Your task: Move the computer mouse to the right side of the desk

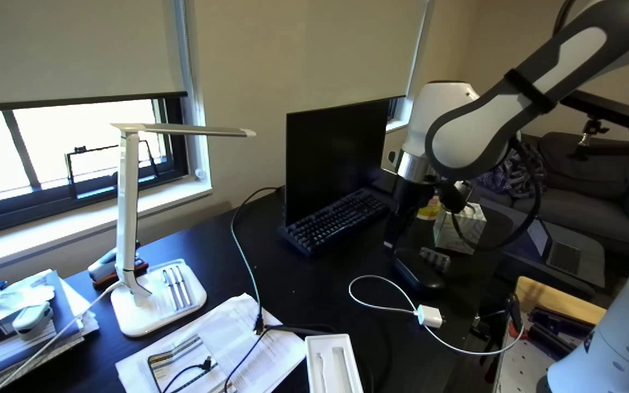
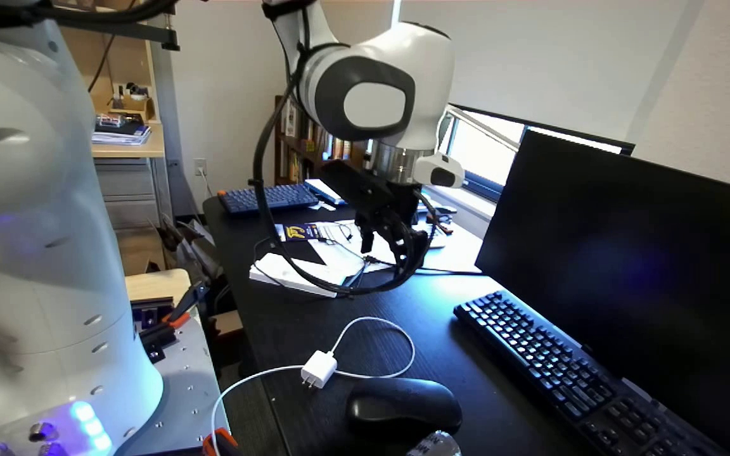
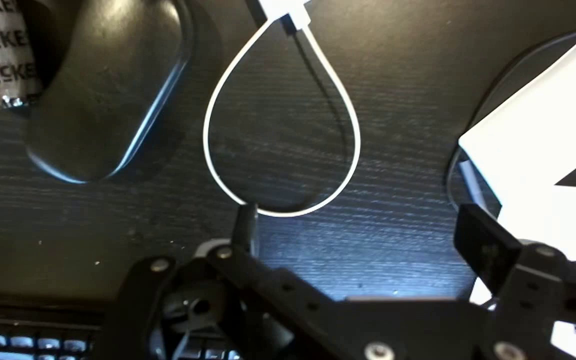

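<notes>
The gripper (image 3: 363,230) hangs above the desk (image 3: 408,90) with its jaws spread wide, holding nothing; dark desktop shows between the fingertips (image 3: 243,227). In the wrist view the mouse (image 3: 108,95) rests on the desk outside that gap, apart from both fingertips, toward ten o'clock, its long shape slanting from one o'clock to seven. A lettered packet (image 3: 0,55) sits just beside the mouse, between nine and ten o'clock; whether they touch is unclear. A loop of white cord (image 3: 288,214) lies toward eleven o'clock from the gap, and its bend passes close by one fingertip in that view.

In an exterior view a white charger (image 2: 319,368) lies toward ten o'clock from the mouse, and the keyboard (image 2: 549,367) spans from about one o'clock to just past three, with a stretch of dark desktop between keyboard and mouse. The desk edge on the robot's side runs past at nine o'clock, and the cord crosses it. In an exterior view a pale box (image 1: 445,232) stands between one and two o'clock from the mouse, and the desk edge passes at three. The charger is at six, a white tray (image 1: 330,341) at seven, and a broad stretch of desktop reaches toward nine, with papers (image 1: 232,330) beyond it at about eight.
</notes>
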Robot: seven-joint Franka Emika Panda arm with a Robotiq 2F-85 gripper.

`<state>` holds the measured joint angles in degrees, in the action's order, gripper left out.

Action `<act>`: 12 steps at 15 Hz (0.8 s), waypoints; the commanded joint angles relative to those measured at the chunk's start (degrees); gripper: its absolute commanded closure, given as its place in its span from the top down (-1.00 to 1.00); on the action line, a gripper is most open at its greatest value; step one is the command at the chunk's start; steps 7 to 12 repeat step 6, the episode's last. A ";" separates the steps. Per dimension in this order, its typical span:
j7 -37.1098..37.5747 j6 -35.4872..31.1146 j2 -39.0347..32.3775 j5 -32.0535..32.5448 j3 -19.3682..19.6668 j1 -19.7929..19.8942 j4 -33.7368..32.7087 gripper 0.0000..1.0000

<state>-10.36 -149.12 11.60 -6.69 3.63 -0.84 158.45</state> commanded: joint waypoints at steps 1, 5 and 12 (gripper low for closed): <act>0.59 11.04 8.82 0.23 -0.84 -1.20 2.19 1.00; 0.91 14.15 8.22 0.47 -0.61 -1.30 0.22 1.00; 0.99 14.62 8.52 0.48 -0.62 -1.30 0.22 1.00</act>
